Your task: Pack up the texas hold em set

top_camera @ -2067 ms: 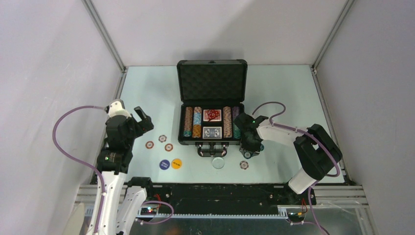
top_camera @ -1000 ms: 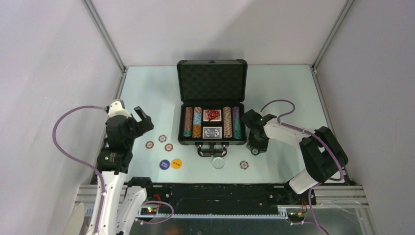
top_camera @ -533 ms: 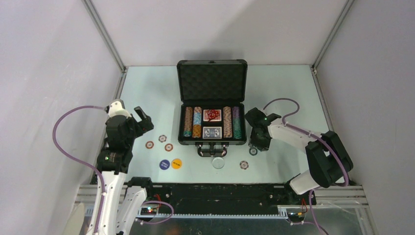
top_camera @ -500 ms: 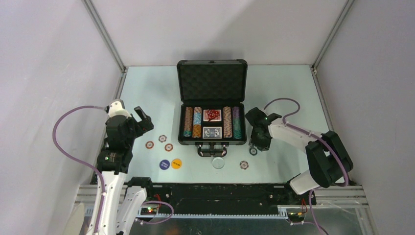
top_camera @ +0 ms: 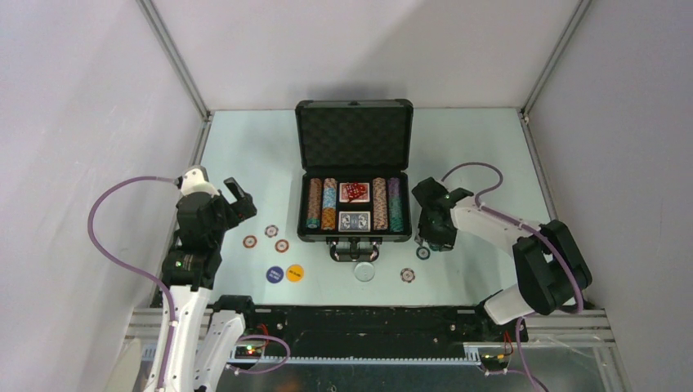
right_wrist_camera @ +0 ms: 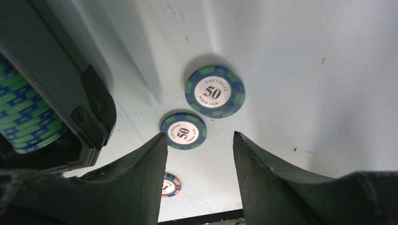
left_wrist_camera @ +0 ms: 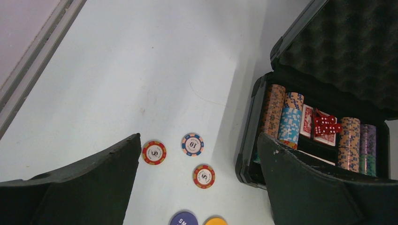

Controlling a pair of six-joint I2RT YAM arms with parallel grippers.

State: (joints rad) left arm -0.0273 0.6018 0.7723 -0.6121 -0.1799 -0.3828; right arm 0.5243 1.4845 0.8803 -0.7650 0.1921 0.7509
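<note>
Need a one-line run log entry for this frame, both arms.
left gripper open, above three loose striped poker chips | right gripper open, two blue-green 50 chips ahead, beside open black hard case | held: nothing

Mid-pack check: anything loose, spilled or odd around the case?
Nothing damaged or spilled, but pieces lie loose on the table outside the open case: three chips and two coloured buttons left of it, a pale button and a lone chip in front, two 50 chips on its right.
</note>
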